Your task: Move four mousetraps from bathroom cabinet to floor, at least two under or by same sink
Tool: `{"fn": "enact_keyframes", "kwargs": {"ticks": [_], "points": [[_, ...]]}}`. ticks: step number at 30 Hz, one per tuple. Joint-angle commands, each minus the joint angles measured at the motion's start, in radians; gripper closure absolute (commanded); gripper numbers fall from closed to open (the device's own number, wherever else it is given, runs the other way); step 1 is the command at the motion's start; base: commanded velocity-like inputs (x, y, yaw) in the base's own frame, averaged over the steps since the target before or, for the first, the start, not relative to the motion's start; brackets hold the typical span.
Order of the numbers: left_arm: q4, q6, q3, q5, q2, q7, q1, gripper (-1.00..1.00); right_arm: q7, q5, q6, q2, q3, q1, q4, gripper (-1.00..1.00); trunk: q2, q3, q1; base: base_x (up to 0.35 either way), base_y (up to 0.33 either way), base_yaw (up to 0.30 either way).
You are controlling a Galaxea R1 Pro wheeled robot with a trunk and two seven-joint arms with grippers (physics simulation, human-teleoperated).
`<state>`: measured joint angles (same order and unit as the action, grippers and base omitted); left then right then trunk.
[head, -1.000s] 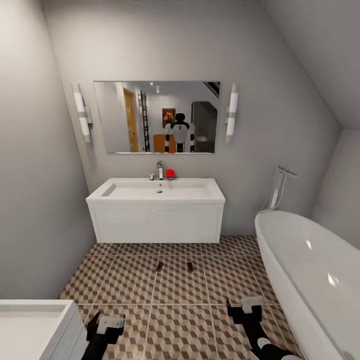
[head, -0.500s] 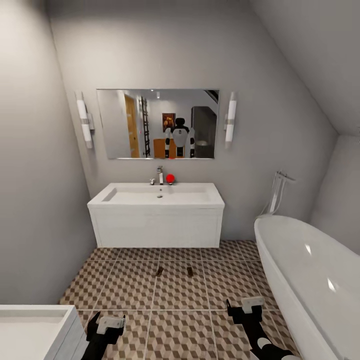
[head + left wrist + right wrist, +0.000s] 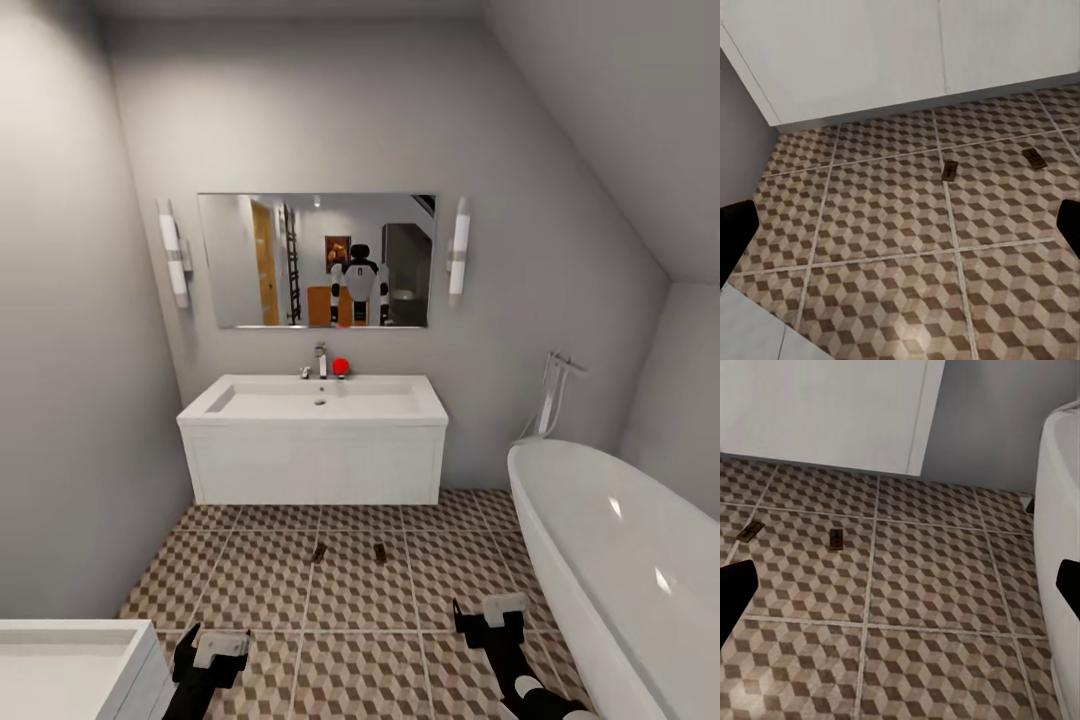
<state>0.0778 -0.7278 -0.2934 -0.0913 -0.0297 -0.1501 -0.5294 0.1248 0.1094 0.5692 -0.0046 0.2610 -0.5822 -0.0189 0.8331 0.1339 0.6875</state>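
Hanging low at about 7 o'clock, my left claw (image 3: 212,650) has its fingers spread apart with nothing between them, and my right claw (image 3: 492,612) at 5 o'clock is likewise spread and empty. In both wrist views the dark fingertips sit far out at opposite edges. Beneath them runs the bathroom floor (image 3: 360,600) with its cube-pattern tiles. A white unit (image 3: 70,665) sits at my near left, and a white bathtub (image 3: 620,560) curves along from 3 to 5 o'clock. Further ahead, toward 12 o'clock, two mousetraps lie flat on the tiles: one mousetrap (image 3: 319,552) on a grout line, the other mousetrap (image 3: 381,552) near it to the right, apart from each other. Both rest in front of the white sink (image 3: 313,440). Beyond, a faucet (image 3: 320,360) and a red ball (image 3: 341,367) stand at the basin's back, below a mirror (image 3: 317,260).
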Motion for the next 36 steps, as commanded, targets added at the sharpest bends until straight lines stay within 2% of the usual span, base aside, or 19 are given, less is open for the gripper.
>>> {"fn": "enact_keyframes", "kwargs": {"ticks": [1, 9, 16, 20, 23, 27, 32, 36], "points": [[0.004, -0.005, -0.009, -0.009, 0.001, 0.000, -0.002, -1.00, 0.001, 0.010, 0.003, 0.000, 0.009, -0.001, 0.001, -1.00, -0.006, -0.003, -0.004, 0.000, 0.000, 0.000], [0.004, -0.005, -0.009, -0.009, 0.001, 0.000, -0.002, -1.00, 0.001, 0.010, 0.003, 0.000, 0.009, -0.001, 0.000, -1.00, -0.062, -0.041, -0.034, 0.000, 0.000, 0.000], [0.004, -0.005, -0.009, -0.009, 0.001, 0.000, -0.002, -1.00, 0.001, 0.010, 0.001, 0.000, 0.009, -0.001, 0.001, -1.00, -0.062, -0.052, -0.034, 0.000, 0.000, 0.000], [0.004, -0.002, -0.009, -0.009, 0.008, -0.001, -0.001, -1.00, 0.001, 0.010, 0.001, -0.002, 0.009, 0.031, 0.002, -1.00, -0.062, -0.053, -0.034, 0.000, 0.000, 0.000], [0.004, 0.016, -0.009, -0.009, 0.010, -0.001, -0.001, -1.00, 0.000, 0.010, 0.004, -0.003, 0.009, 0.064, 0.002, -1.00, -0.062, -0.053, -0.034, 0.000, 0.000, 0.000], [0.004, 0.073, -0.009, -0.010, 0.011, -0.002, -0.001, -1.00, 0.000, 0.010, 0.024, -0.003, 0.010, 0.138, 0.002, -1.00, -0.062, -0.053, -0.034, 0.000, 0.000, 0.000], [0.003, 0.114, -0.009, -0.010, 0.011, -0.002, -0.001, -1.00, -0.002, 0.008, 0.166, 0.006, 0.010, 0.287, 0.002, -1.00, -0.062, -0.053, -0.034, 0.000, 0.000, 0.000], [0.003, 0.138, -0.009, -0.010, 0.011, -0.002, -0.001, -1.00, 0.001, 0.007, 0.197, 0.020, 0.010, 0.317, 0.002, -1.00, -0.062, -0.053, -0.034, 0.000, 0.000, 0.000]]}}
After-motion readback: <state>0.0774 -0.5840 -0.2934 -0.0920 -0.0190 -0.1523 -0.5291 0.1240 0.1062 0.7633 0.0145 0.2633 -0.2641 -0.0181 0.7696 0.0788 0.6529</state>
